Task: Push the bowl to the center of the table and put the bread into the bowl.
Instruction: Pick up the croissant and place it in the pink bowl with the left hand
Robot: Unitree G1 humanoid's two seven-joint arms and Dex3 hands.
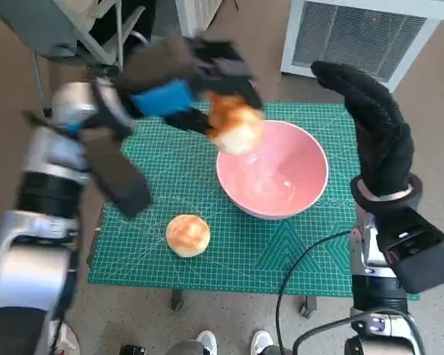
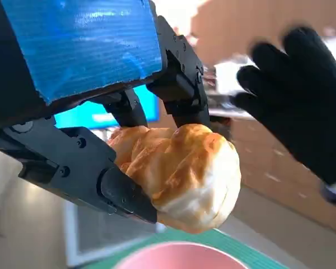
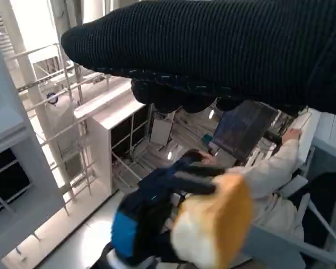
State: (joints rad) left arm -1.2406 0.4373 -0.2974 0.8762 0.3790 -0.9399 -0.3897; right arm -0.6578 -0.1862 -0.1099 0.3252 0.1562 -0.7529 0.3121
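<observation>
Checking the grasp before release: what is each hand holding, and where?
The left hand grips a bread roll by its sides between its fingers. The right hand holds nothing.

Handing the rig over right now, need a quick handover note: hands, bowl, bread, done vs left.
Left hand: grips one bread roll, raised over the far-left rim of the pink bowl.
Right hand: holds nothing, raised beside the bowl's right side, fingers extended.
Bowl: on the green cutting mat, roughly mid-table; nothing inside it.
Second bread roll: on the mat, front-left of the bowl.
Done: bowl appears placed; first roll lifted.
Left: release the held roll into the bowl; probably then the second one.
</observation>
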